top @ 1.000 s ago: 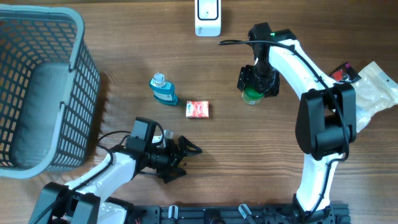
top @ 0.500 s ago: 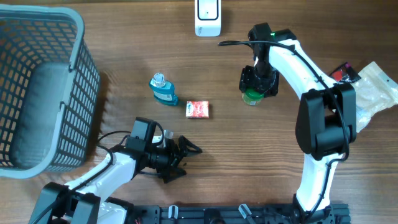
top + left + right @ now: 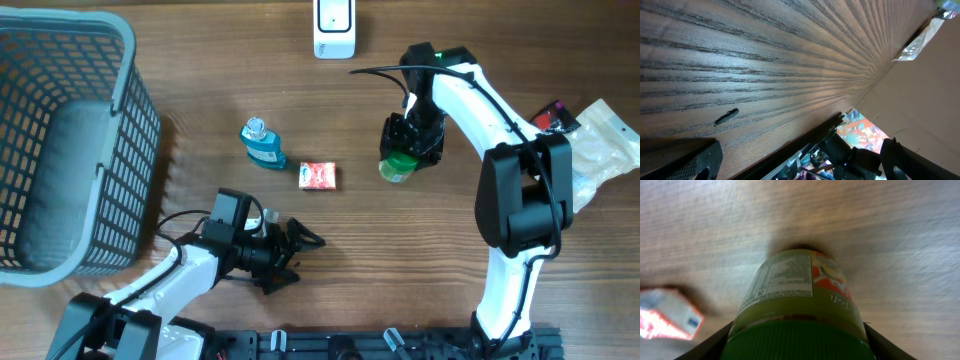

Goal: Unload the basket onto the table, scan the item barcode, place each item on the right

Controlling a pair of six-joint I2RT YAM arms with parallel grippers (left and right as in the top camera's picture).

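**Overhead view.** The right gripper (image 3: pixel 409 141) is positioned over the middle-right of the wooden table (image 3: pixel 420 260). It is closed on the green-capped jar (image 3: pixel 397 168), which is gripped at its upper part. The jar is located below the white scanner (image 3: pixel 333 28) at the far edge, well apart from it. A small red box (image 3: pixel 319 176) is placed to the left of the jar, near it but not touching. A blue bottle (image 3: pixel 262 143) is laid further left, just beside the box. A grey mesh basket (image 3: pixel 132 70) is set at the left edge. Clear plastic bags (image 3: pixel 603 150) are piled at the right edge. The left gripper (image 3: pixel 298 250) is held low near the front of the table, with its jaws spread wide and nothing between them.

**Left wrist view.** Bare wood grain (image 3: pixel 750 60) is shown at close range. The left gripper (image 3: pixel 800 162) is released. Its two dark fingers (image 3: pixel 692 159) are seen at opposite lower corners, and nothing is held. A clear plastic wrapper (image 3: pixel 919 41) is visible at the upper right.

**Right wrist view.** The jar (image 3: pixel 800 292) is clamped between the fingers (image 3: pixel 709 347) of the right gripper (image 3: pixel 797 349). Its green cap (image 3: pixel 800 341) is nearest the camera. A white printed label panel (image 3: pixel 785 277) is turned towards the lens, but the print is too blurred to be read. The red box (image 3: pixel 669 314) is seen on the table at the lower left, apart from the jar.
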